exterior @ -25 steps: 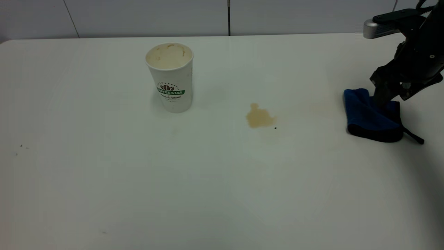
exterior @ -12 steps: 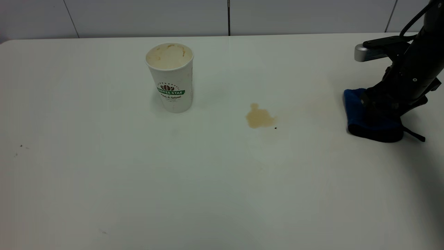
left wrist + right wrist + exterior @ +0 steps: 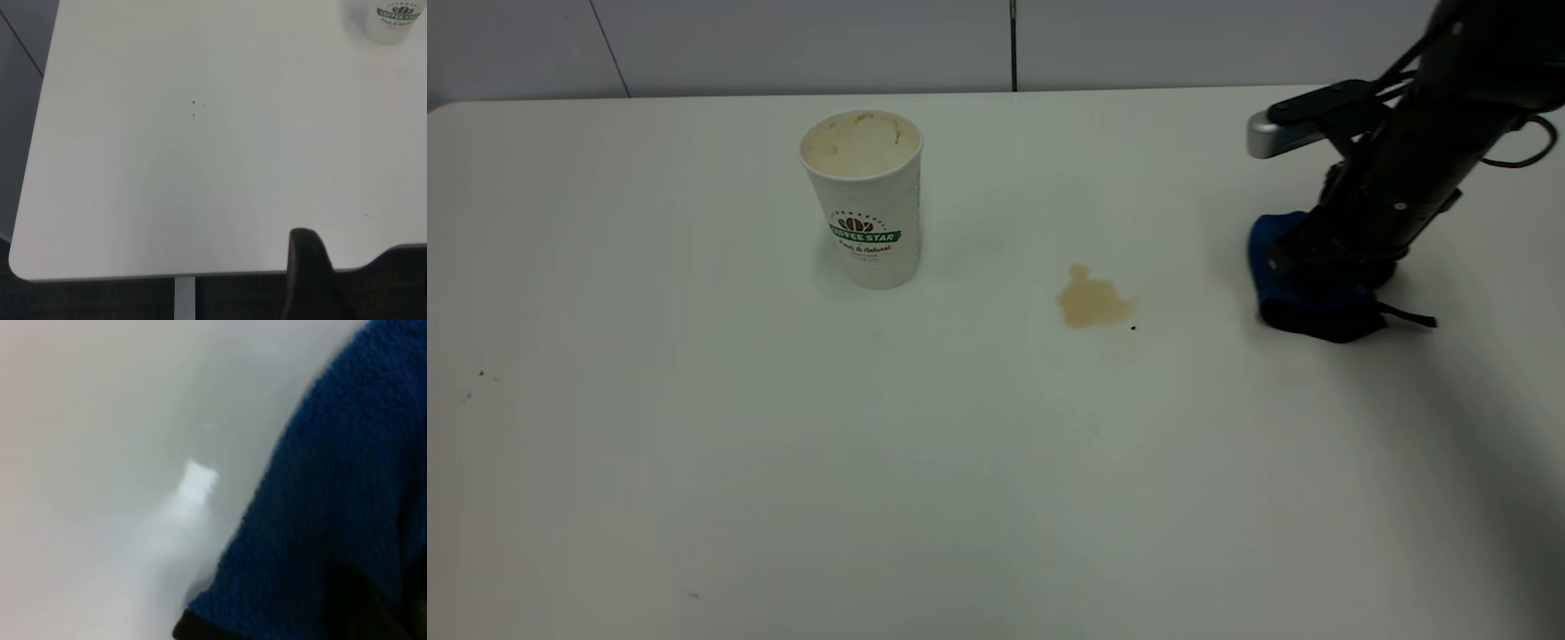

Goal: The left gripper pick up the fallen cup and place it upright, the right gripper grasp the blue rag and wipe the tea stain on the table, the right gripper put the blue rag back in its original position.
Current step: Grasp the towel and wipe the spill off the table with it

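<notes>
The right gripper (image 3: 1320, 267), at the right of the exterior frame, is pressed down into the rag (image 3: 1272, 258), clamped on it against the table (image 3: 783, 444). The stain (image 3: 1092, 301) lies mid-frame to the rag's left, apart from it. The cup (image 3: 864, 197) stands upright, upper left of centre. The left gripper is out of sight.

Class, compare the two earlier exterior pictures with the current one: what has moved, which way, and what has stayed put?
The right gripper came down onto the blue rag, took hold of it, and has carried it leftward across the table toward the tea stain. The stain is unwiped and unchanged. The cup stands upright in the same spot throughout. The left gripper shows only in its own wrist view, off by the table's edge.
</notes>
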Robot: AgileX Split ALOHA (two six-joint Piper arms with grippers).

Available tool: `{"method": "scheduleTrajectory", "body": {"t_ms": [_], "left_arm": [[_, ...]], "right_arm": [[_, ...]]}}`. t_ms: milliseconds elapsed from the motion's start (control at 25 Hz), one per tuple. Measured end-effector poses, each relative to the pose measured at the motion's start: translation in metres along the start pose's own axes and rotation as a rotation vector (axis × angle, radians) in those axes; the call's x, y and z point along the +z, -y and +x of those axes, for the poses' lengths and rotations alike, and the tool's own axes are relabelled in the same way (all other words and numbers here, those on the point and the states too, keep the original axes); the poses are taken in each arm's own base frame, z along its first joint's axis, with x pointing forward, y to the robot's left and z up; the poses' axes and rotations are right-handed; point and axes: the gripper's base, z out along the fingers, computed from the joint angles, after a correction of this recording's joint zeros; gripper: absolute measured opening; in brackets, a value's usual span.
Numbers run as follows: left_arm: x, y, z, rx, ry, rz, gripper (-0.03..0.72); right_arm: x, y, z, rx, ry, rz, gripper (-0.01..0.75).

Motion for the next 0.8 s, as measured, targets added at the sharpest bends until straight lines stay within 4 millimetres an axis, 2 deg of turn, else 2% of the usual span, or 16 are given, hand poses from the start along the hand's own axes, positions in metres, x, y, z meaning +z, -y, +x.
{"method": "scheduleTrajectory", "body": {"t_ms": [280,440,560,680,800], "left_arm": [[0.0,0.0,0.0,0.0,0.0,0.0,0.443],[0.0,0.0,0.0,0.0,0.0,0.0,0.443],[0.0,0.0,0.0,0.0,0.0,0.0,0.443],[0.0,0.0,0.0,0.0,0.0,0.0,0.443],[0.0,0.0,0.0,0.0,0.0,0.0,0.443]], "right_arm": [[0.017,-0.068,-0.044,-0.148,0.082,-0.056,0.084],[0.021,-0.104,-0.06,-0.211,0.089,-0.101,0.084],[0.019,-0.13,-0.06,-0.254,0.035,-0.151,0.084],[0.014,-0.151,-0.051,-0.295,-0.089,-0.215,0.084],[0.01,-0.155,-0.039,-0.317,-0.23,-0.263,0.084]]}}
